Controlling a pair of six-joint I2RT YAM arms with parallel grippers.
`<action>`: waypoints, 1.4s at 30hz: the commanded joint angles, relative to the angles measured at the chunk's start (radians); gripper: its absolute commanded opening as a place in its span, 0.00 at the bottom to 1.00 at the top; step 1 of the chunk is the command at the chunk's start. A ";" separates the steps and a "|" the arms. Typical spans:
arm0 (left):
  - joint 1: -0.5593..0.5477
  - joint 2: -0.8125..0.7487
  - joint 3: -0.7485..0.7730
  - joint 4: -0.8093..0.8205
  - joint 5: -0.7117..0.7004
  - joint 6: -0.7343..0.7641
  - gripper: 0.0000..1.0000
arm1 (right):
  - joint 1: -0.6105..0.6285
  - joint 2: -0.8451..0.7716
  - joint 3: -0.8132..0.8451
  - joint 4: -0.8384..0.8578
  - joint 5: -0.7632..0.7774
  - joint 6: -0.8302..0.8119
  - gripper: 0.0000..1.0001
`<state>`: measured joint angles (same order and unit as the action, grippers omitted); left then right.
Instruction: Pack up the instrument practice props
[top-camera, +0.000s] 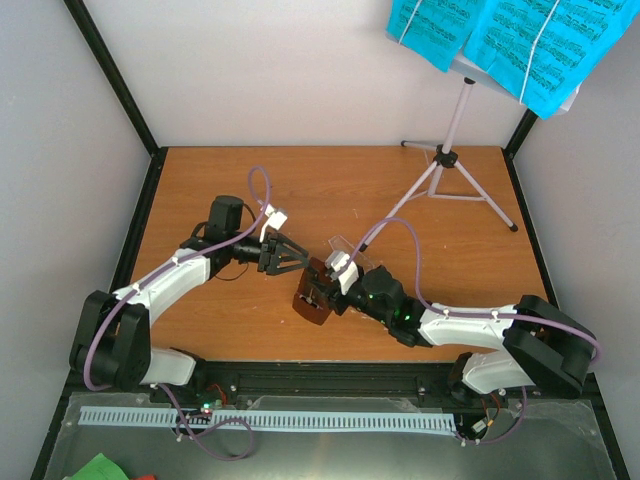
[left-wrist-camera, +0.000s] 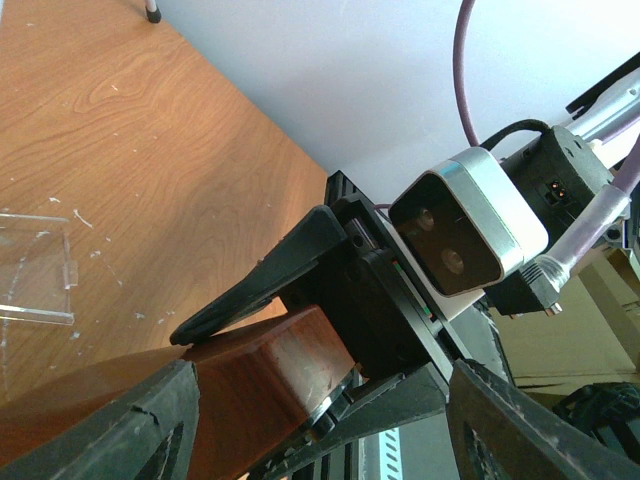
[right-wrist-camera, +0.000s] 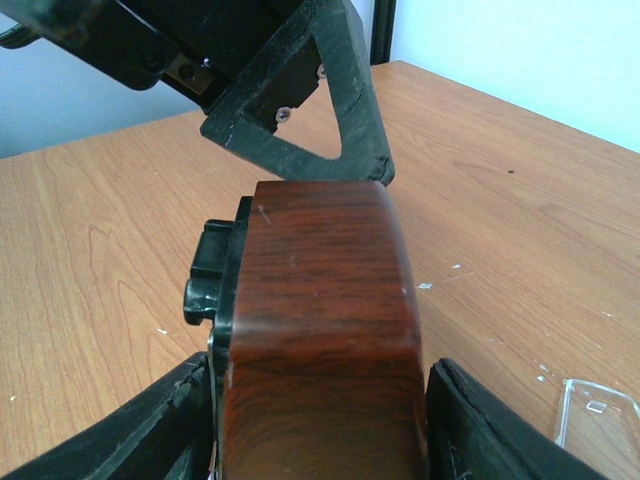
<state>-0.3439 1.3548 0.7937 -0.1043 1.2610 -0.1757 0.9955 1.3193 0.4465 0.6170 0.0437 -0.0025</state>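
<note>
**Metronome gripped near the front of the counter**

On the scuffed orange wood counter (top-camera: 300, 190), the right jaws clench the red-brown metronome (top-camera: 312, 295). The left jaws stand spread wide, released, just beside it. A clear cover (top-camera: 345, 247) lies just beyond. In the far right corner, between pale walls, the silver tripod stand (top-camera: 447, 160) carries cyan sheet music (top-camera: 530, 40).
</note>
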 joint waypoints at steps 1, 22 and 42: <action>-0.018 0.012 0.012 0.017 0.031 0.011 0.69 | 0.005 0.020 0.018 -0.022 0.040 0.009 0.56; -0.020 0.028 0.019 0.002 0.035 0.019 0.68 | 0.005 0.024 0.030 -0.044 0.088 0.018 0.57; -0.044 0.044 0.023 -0.011 0.038 0.029 0.68 | 0.005 0.017 0.059 -0.101 0.133 0.002 0.60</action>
<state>-0.3687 1.3888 0.7937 -0.1059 1.2686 -0.1741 0.9958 1.3289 0.4824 0.5495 0.1413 0.0082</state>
